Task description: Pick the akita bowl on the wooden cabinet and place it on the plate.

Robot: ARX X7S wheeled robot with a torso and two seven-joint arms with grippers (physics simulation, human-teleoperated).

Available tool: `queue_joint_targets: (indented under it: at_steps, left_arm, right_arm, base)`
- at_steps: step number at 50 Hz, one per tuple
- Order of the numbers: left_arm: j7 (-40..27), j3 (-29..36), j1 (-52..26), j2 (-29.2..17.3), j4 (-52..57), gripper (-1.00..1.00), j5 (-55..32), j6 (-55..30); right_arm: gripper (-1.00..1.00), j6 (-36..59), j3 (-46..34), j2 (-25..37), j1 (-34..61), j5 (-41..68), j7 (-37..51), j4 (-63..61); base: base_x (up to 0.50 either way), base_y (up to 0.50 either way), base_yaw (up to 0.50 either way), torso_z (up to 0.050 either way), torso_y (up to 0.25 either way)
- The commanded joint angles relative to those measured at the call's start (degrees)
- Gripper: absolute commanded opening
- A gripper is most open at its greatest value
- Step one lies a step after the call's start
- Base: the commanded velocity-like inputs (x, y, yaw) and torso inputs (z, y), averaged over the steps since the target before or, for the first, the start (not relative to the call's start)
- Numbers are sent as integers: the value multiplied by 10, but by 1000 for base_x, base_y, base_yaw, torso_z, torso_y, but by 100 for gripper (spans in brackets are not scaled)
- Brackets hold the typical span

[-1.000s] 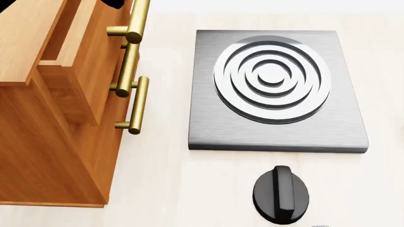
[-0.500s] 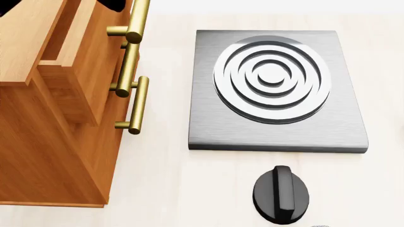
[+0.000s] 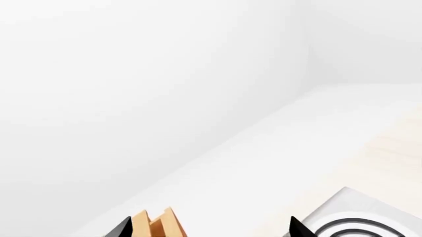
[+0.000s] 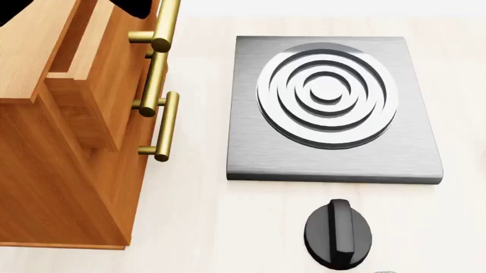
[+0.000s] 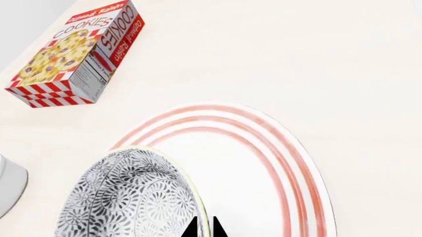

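Observation:
In the right wrist view the akita bowl [image 5: 128, 197], speckled dark grey on white, hangs tilted with its rim pinched between my right gripper's [image 5: 205, 230] black fingertips. Just behind it lies the plate [image 5: 277, 173], white with red-pink rings; whether bowl and plate touch I cannot tell. My left gripper [image 3: 209, 229] is open, its two tips far apart with nothing between them, above a corner of the wooden cabinet [image 3: 158, 224]. The cabinet [image 4: 53, 142] fills the left of the head view, where bowl and plate are out of sight.
A grey square burner [image 4: 334, 165] with rings lies right of the cabinet, with a black knob [image 4: 338, 233] in front of it. Brass handles [image 4: 165, 125] stick out from the drawers. A cookie box [image 5: 79, 54] lies beyond the plate. A dark arm part [image 4: 133, 7] shows above the cabinet.
In the head view the dark arm part at the cabinet's top has come a little further into view. Cabinet, burner and knob have not moved.

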Motion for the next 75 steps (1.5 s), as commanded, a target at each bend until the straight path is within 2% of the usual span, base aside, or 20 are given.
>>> queue_joint_targets:
  at_steps: [1, 19, 20, 48, 58, 75]
  left_arm:
    - [0, 1, 3, 0, -1, 100, -1, 3]
    - [1, 2, -1, 2, -5, 100, -2, 3]
    - [0, 1, -1, 2, -5, 100, -3, 3]
    - [-5, -2, 6, -6, 0, 100, -8, 3]
    - [-7, -3, 6, -6, 1, 100, -10, 3]
    - [-10, -6, 2, -8, 4, 100, -15, -1]
  right_arm:
    - [-100, -2, 0, 2, 6, -11, -9, 8]
    - [-100, -1, -7, 6, 3, -25, -5, 10]
    - [100, -4, -5, 4, 1, -23, -9, 10]
    - [100, -2, -9, 7, -6, -29, -8, -8]
    - [100, 16, 14, 36, -25, 4, 32, -139]
    - [100, 28, 49, 67, -46, 33, 71, -251]
  base:
    - [0, 0, 0, 0, 0]
    - [0, 0, 0, 1, 0]
    - [0, 0, 0, 0, 0]
    - [0, 0, 0, 0, 0]
    - [0, 0, 0, 0, 0]
    - [0, 0, 0, 0, 0]
